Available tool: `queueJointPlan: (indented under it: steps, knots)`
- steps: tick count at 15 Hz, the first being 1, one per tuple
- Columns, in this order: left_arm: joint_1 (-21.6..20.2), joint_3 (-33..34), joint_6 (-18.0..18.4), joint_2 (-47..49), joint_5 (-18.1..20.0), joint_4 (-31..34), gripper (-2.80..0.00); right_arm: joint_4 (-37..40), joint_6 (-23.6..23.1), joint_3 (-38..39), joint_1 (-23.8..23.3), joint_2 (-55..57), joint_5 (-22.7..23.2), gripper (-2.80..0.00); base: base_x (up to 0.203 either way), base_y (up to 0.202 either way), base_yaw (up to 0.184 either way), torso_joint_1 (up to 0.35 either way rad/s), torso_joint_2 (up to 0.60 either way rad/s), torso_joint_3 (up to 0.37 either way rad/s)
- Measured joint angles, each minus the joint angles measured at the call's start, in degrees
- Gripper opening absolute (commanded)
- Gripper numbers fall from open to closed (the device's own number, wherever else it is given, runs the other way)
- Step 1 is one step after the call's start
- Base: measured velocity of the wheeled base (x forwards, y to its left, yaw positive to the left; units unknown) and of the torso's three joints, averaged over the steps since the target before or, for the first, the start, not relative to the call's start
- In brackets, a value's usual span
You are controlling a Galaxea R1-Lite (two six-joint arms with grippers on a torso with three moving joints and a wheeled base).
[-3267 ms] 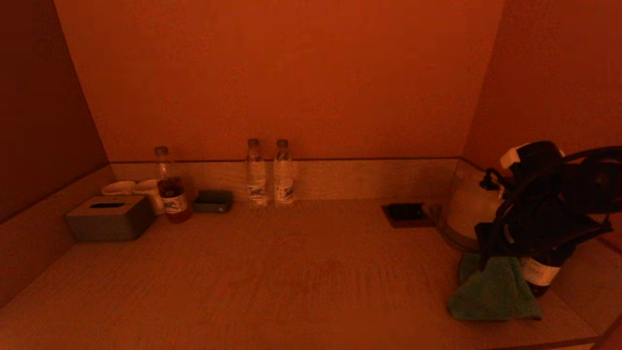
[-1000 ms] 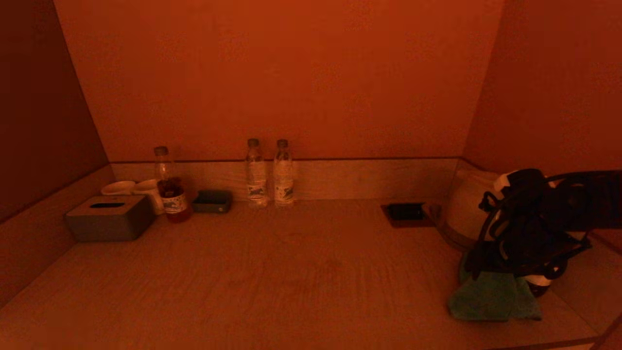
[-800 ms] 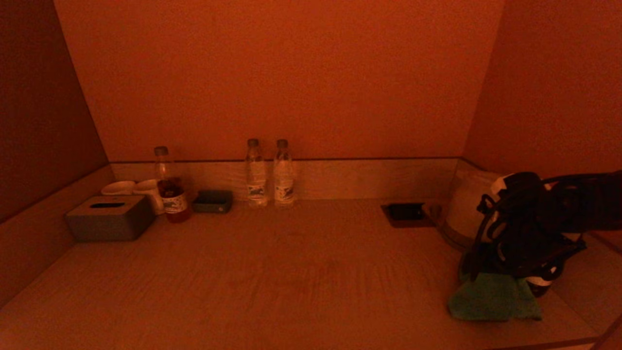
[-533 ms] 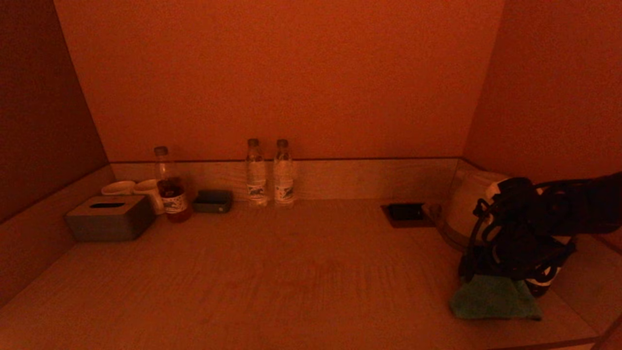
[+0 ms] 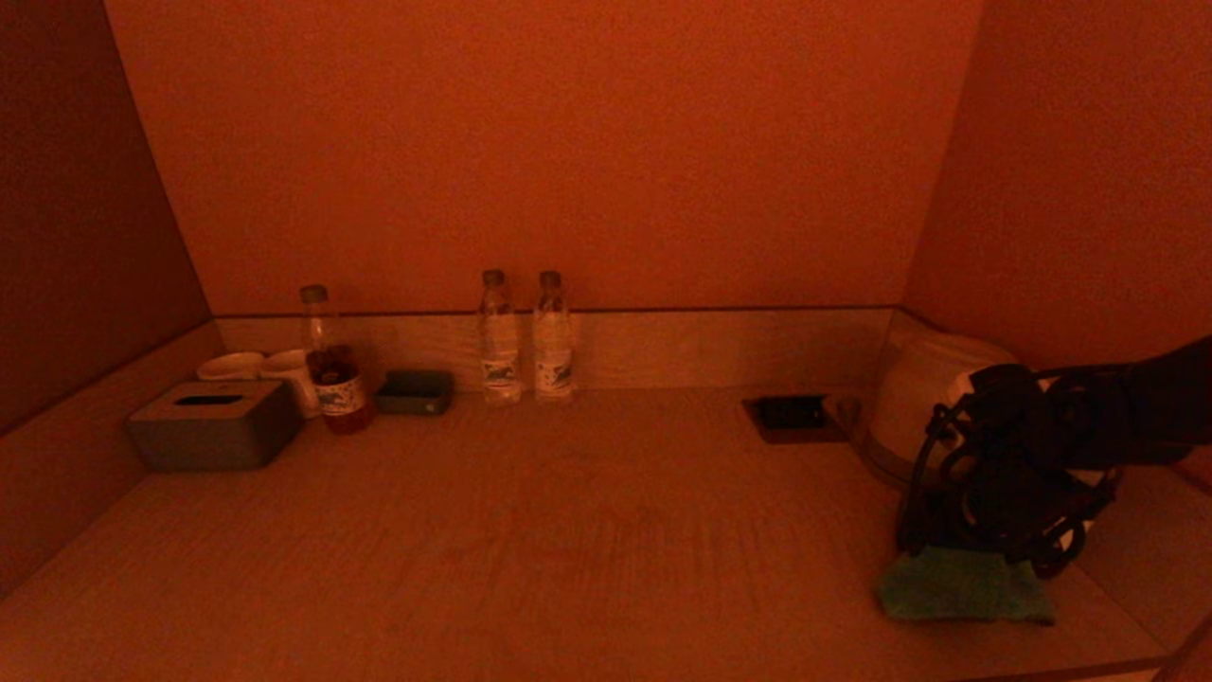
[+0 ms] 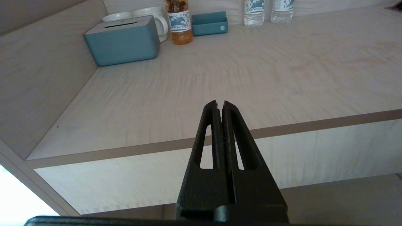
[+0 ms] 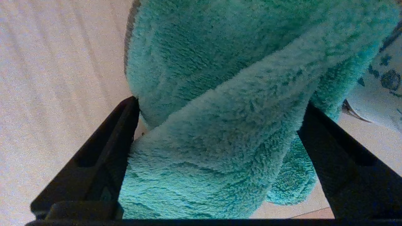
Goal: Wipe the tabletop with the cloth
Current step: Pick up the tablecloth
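Note:
The green fuzzy cloth [image 5: 961, 587] lies bunched on the pale wood-grain tabletop [image 5: 568, 530] at the near right corner. My right gripper [image 5: 985, 545] is down on top of it, pointing at the surface. In the right wrist view the cloth [image 7: 220, 62] fills the wide gap between the two black fingers, and the right gripper [image 7: 220, 103] stands open around it, with bare tabletop [image 7: 62, 78] beside it. My left gripper [image 6: 220, 103] is shut on nothing and parked low in front of the table's front edge; it is out of the head view.
A white kettle [image 5: 918, 407] and a labelled bottle [image 7: 383, 84] stand close behind the cloth. A recessed socket panel [image 5: 791, 417] lies left of the kettle. Two water bottles [image 5: 525, 341] stand at the back; a tissue box [image 5: 213, 426], cups [image 5: 256, 367], tea bottle [image 5: 331, 374] and small tray [image 5: 415, 391] at back left.
My right gripper has come down with the cloth, which hung from it before and now lies flattened on the tabletop. The left arm has not moved.

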State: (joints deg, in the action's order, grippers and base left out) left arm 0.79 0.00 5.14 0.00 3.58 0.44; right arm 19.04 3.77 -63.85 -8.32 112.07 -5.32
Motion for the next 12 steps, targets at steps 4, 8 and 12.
queueJointPlan:
  steps: [4, 8, 12]
  knots:
    - [0.0, 0.0, 0.0, 0.0, 0.0, 0.0, -2.80, -0.1, 0.4, 0.2, -0.4, 0.6, -0.1, -2.80, 0.000, 0.000, 0.000, 0.000, 0.00, 0.000]
    - [-0.1, 0.0, 0.0, 0.0, 0.0, 0.0, -2.80, -0.1, 0.7, -0.1, -0.4, 0.3, -0.2, -2.80, 0.000, 0.000, 0.000, 0.000, 0.00, 0.000]
    - [0.0, 0.0, 0.0, 0.0, 0.0, 0.0, -2.80, 0.0, 0.7, -0.1, -0.3, -1.3, -0.2, -2.80, 0.000, 0.000, 0.000, 0.000, 0.00, 0.000]
